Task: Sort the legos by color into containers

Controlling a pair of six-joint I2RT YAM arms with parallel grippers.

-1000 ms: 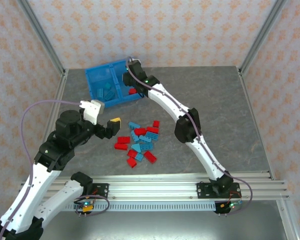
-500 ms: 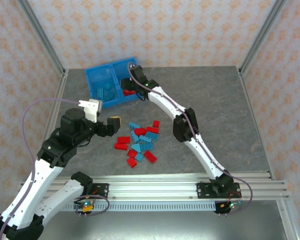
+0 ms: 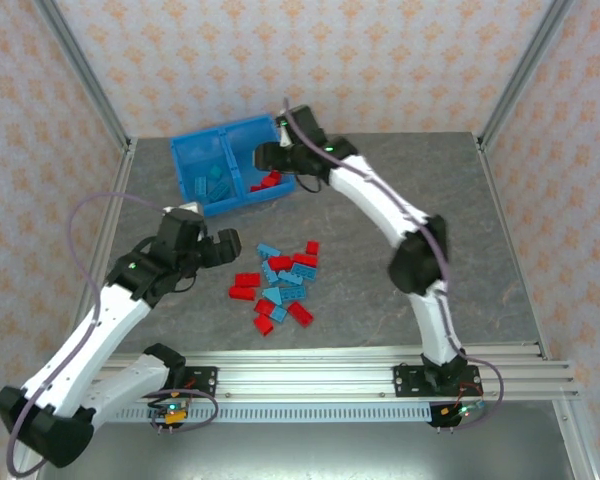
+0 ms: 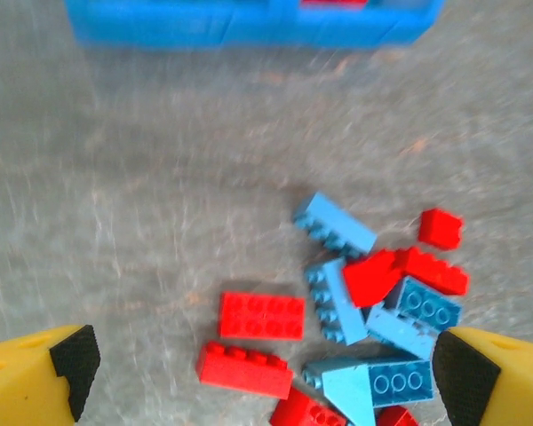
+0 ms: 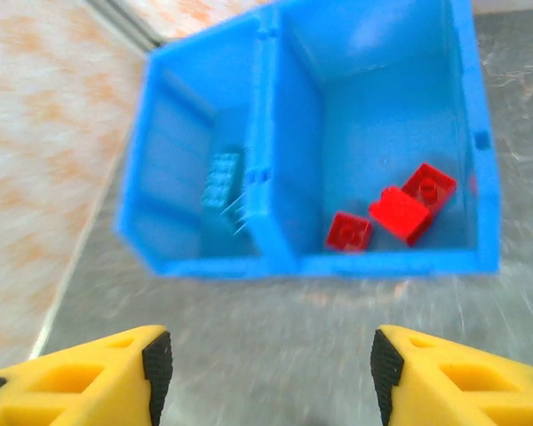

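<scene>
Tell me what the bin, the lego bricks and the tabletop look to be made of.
Bin: smooth blue plastic, seemingly translucent; thin moulded walls. Lego bricks: hard, slightly glossy plastic; moulded studs, saturated colour. Tabletop: grey, mottled like stone, matte; possibly laminate.

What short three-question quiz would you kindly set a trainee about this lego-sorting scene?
1. True or false: the left gripper is shut on a brick.
2. In the right wrist view, the right compartment of the bin holds: A) red bricks B) blue bricks C) both.
3. What does the right gripper hold?
Key: 1 false; 2 A; 3 nothing, its jaws stand open.
</scene>
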